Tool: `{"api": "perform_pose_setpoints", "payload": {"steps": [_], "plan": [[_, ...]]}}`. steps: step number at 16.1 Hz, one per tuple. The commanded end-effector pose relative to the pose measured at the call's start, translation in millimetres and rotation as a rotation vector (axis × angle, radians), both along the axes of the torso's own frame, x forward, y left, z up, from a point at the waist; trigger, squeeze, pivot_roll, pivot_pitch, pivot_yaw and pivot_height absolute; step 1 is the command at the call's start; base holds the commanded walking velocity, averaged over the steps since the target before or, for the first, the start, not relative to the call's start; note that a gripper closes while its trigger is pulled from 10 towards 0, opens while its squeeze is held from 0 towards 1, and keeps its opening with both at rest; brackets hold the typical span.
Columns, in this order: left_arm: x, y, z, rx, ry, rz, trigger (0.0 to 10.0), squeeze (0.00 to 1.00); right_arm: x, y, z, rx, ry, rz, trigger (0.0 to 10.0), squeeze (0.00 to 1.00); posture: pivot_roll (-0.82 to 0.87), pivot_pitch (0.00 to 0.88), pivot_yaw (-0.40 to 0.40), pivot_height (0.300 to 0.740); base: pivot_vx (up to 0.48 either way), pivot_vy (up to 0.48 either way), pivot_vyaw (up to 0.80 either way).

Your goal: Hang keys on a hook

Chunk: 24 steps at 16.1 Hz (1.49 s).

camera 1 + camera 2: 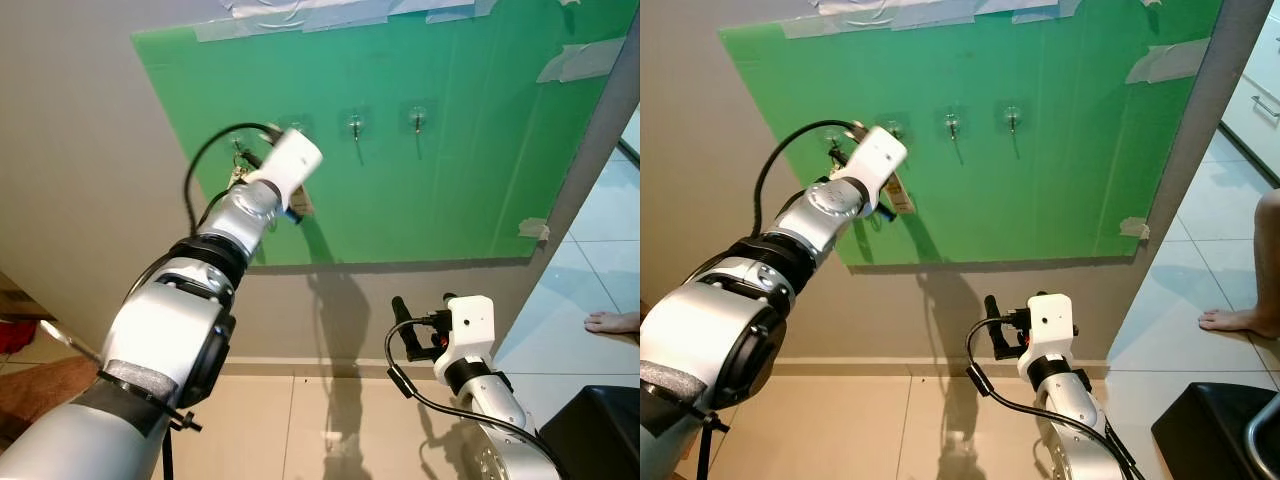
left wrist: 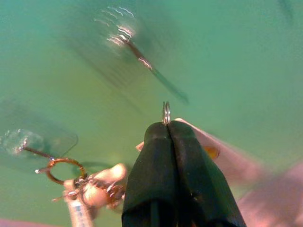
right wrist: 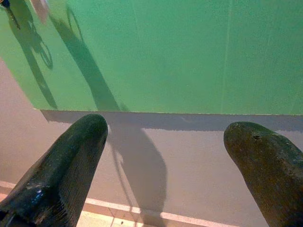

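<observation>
One key ring [image 2: 166, 112] pinched in left claw [image 2: 168, 126] tips (fingers closed)

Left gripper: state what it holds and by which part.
The left gripper is shut on a key ring, pinched at its lower edge, with a tag hanging behind.

Board [image 1: 440, 150] plain green, grey tape strips [image 1: 300, 15] at top edge. Wall [image 1: 80, 180] beige-grey. Floor tiles [image 1: 300, 420] cream. Gripper fingers [image 2: 165, 175] black. Key ring [image 2: 166, 112] silver.
</observation>
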<state>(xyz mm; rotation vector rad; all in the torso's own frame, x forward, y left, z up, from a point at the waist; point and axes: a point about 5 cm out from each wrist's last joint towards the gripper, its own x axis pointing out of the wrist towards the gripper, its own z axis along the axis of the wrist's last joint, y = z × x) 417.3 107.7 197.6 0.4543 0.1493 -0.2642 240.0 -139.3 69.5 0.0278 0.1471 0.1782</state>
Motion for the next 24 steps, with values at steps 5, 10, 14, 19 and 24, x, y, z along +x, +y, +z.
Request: {"api": "perform_pose_setpoints", "payload": {"steps": [5,10,14,19,24], "plan": [[-13.9,10.6,-7,-0.515,-0.126,0.01,0.0,0.0,2.8,-0.1,17,-0.01,-0.09,-0.047,10.0,0.0,-0.17,0.0,0.175,0.74,0.0,0.0,0.0],[-71.6,0.8,-49,-0.41,-0.102,-0.123,0.0,0.0,7.0,-3.7,22,-0.01,-0.104,-0.049,10.0,0.0,-0.12,0.0,0.145,0.74,0.0,0.0,0.0],[-116.0,22.4,-49,-0.465,-0.193,-0.056,0.0,0.0,11.8,-8.3,27,-0.012,-0.124,-0.059,10.0,0.0,-0.09,0.0,0.12,0.74,0.0,0.0,0.0],[-118.6,13.3,-38,-0.406,-0.202,-0.023,0.0,0.0,11.6,-5.9,25,-0.02,-0.113,-0.039,10.0,0.0,-0.11,0.0,0.116,0.74,0.0,0.0,0.0],[-114.7,8.6,-35,-0.363,-0.182,-0.023,0.0,0.0,8.5,-6.4,20,-0.026,-0.094,-0.036,10.0,0.0,-0.12,0.0,0.121,0.74,0.11,0.0,0.0]]}}
